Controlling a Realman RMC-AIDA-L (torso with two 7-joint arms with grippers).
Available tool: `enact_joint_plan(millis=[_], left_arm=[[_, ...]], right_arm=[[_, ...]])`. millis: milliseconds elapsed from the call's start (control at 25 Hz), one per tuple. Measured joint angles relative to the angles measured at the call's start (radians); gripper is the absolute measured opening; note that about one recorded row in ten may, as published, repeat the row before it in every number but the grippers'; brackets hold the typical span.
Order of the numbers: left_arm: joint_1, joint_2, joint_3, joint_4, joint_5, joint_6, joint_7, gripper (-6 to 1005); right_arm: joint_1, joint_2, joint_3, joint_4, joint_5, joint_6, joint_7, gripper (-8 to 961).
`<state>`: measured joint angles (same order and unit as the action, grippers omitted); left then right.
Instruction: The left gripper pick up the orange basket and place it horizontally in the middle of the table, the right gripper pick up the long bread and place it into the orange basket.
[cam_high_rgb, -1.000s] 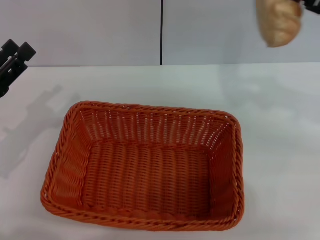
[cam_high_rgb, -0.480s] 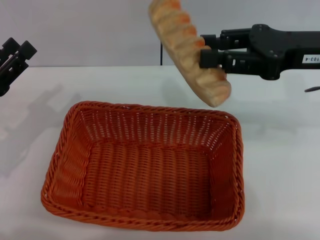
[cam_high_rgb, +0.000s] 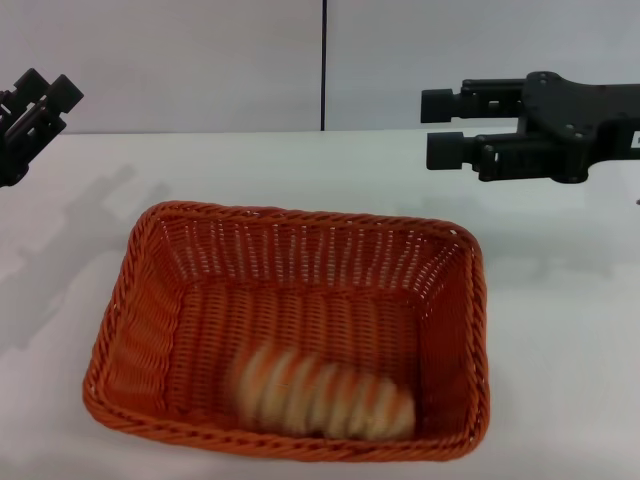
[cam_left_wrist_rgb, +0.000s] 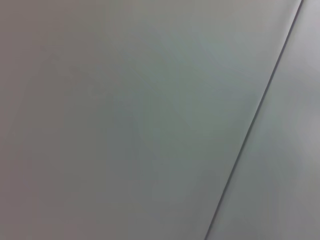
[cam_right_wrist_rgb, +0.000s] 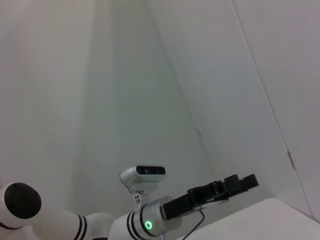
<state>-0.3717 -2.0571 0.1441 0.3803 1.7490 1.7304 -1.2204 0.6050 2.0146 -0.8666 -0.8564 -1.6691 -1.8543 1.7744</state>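
We see the long bread (cam_high_rgb: 322, 395) lying in the near end of the orange basket (cam_high_rgb: 140, 330), likely light and squashy, best pinched gently across its middle, while our right gripper (cam_high_rgb: 447, 128) hangs spread and empty above the table (cam_high_rgb: 560, 300).

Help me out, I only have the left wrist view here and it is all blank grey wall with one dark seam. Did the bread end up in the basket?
Observer: Yes. In the head view the long bread lies inside the orange basket, along its near wall.
Operator: Is the right arm holding anything?
Observer: No. The right gripper hangs above the table beyond the basket's far right corner, fingers apart and empty.
Operator: And the arm whose camera I am on?
Observer: The left gripper sits raised at the far left edge, away from the basket. It also appears in the right wrist view.
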Motion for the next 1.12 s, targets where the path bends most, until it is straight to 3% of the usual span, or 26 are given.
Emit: enact_joint_plan(millis=[120,360,520,640,760,840,920,1000,1120], left_arm=[[-0.003,0.0,0.0,-0.003,0.002,0.0,0.001,710],[-0.001,0.0,-0.001,-0.003,-0.001,0.003,0.001,710],[0.001,0.0,-0.005,-0.003,-0.003,0.004,0.002,710],[0.005,-0.001,-0.008,-0.022,-0.03,0.001,0.038,710],[0.011,-0.001,-0.009,-0.055,-0.069,0.002,0.089,710],[0.028,-0.002,-0.009,-0.145,-0.181,0.005,0.24,710],[0.028,-0.002,-0.009,-0.145,-0.181,0.005,0.24,710],[0.053,-0.006,-0.013,-0.256,-0.336,0.01,0.437,710],[0.059,-0.008,-0.02,-0.284,-0.369,0.011,0.494,710]], right_arm=[[-0.012,-0.002,0.004,-0.003,0.0,-0.002,0.0,702],[-0.046,-0.006,0.075,-0.011,0.007,-0.005,-0.019,702],[-0.09,0.007,0.197,-0.011,0.016,-0.016,-0.105,702],[-0.152,0.029,0.299,0.014,0.078,-0.017,-0.245,702],[-0.236,0.048,0.378,0.086,0.202,-0.017,-0.435,702],[-0.287,0.056,0.428,0.17,0.303,-0.012,-0.576,702],[-0.324,0.056,0.485,0.267,0.386,-0.002,-0.692,702],[-0.351,0.053,0.562,0.364,0.451,0.016,-0.788,702],[-0.38,0.05,0.689,0.447,0.471,0.051,-0.847,702]])
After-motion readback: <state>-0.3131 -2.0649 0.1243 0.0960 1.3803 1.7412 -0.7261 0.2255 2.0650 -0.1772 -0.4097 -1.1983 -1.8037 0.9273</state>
